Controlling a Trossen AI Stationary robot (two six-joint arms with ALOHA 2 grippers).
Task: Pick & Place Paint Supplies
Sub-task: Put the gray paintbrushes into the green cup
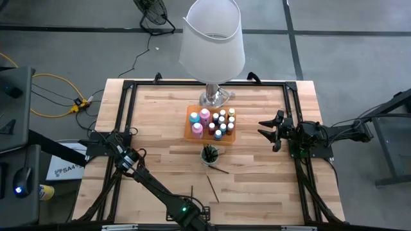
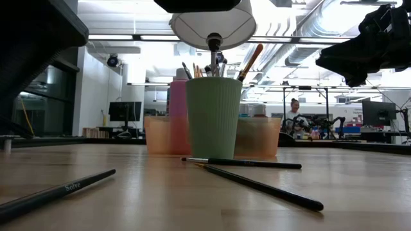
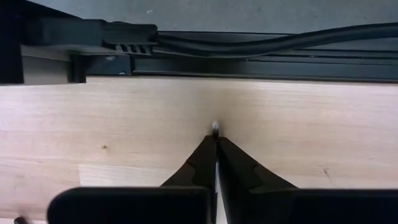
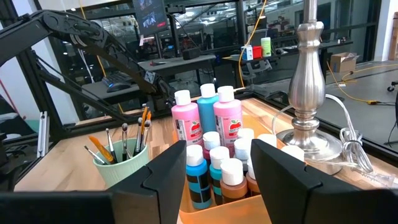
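Observation:
A thin dark-handled brush (image 1: pixel 192 191) lies near the table's near edge, pointing toward the far edge. My left gripper (image 3: pixel 216 138) stands over its near end, pointing down and shut on it; in the high view my own arm (image 1: pixel 186 213) hides the fingers. Two more brushes (image 1: pixel 212 188) (image 1: pixel 219 170) lie on the wood. A green cup (image 1: pixel 210 154) holds several brushes. Behind it an orange tray (image 1: pixel 192 125) holds the pink, teal and small paint bottles (image 4: pixel 214 121). My right gripper (image 1: pixel 273 131) waits open at the right, level, facing the tray. My left gripper pinches the brush between its two fingertips, close to the brush's near end; that pale end (image 3: pixel 215 129) pokes out just past the fingers. The fingers come from above, pointing down, and lie across the brush. The brush's far length (image 2: pixel 64 189) rests on the table.
A tall lamp with a white shade (image 1: pixel 212 38) and a silver foot (image 1: pixel 215 97) stands behind the tray. A black frame (image 1: pixel 128 115) runs round the tabletop; its near rail (image 3: pixel 249 62) lies just beyond my left gripper. Bare wood spreads left and right of the cup.

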